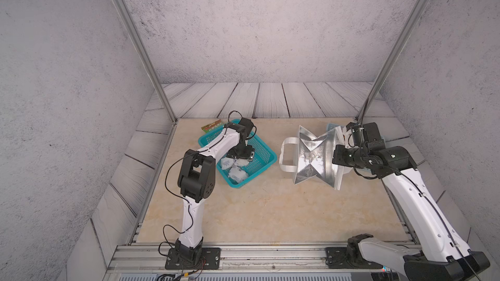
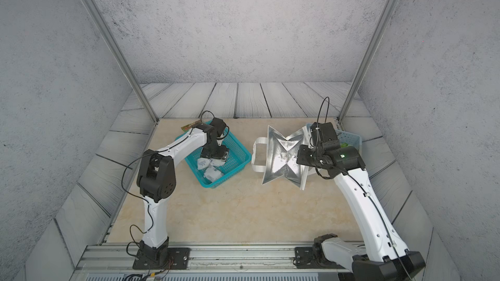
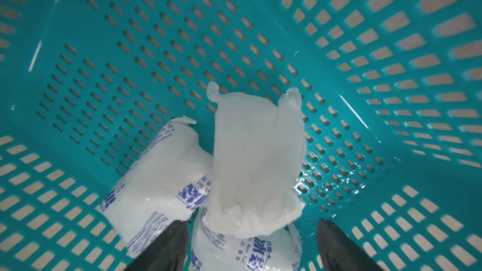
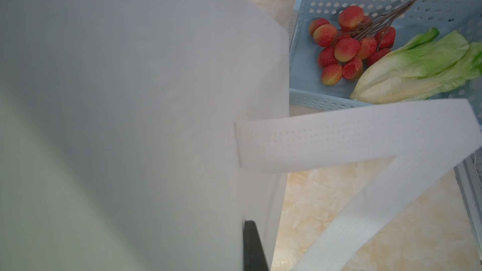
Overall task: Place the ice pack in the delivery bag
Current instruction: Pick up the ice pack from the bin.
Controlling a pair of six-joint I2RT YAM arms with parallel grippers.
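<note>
Topmost ice pack [image 3: 255, 162]: plain white pouch, blank side up, lying across two blue-printed packs [image 3: 156, 178]. All three heaped toward the near end of the teal basket [image 3: 182, 48], none in the delivery bag. In both top views, visible as a white heap [image 1: 238, 173] on the basket floor, under the left arm's wrist.

Left gripper [image 3: 250, 221] down inside the basket, pointing at the heap, jaws spread wide to either side of its near end. Dark fingertips [image 3: 169, 246] just beside the packs, clamping nothing.

Teal basket set askew at the far left of the table [image 1: 270, 212]. Green printed packet [image 1: 212, 126] flat on the table just beyond the basket's far corner.

Right of centre, well apart from that basket: delivery bag [image 1: 313, 158], upright with mouth wide. Silver lining creased inward at the far and near sides, one white loop handle [image 1: 284, 155] drooping outside the left wall. Right gripper [image 1: 335, 155] closed on the rim of the bag's right wall. In the right wrist view, only one dark finger [image 4: 251, 246] showing against the bag's white outer wall, with the second handle [image 4: 339, 139] hanging beside it.

Just beyond the bag, at far right: light-blue basket [image 4: 326, 100] holding a bunch of red lychees [image 4: 347, 48] on a twig and some pale green lettuce leaves [image 4: 417, 69].
</note>
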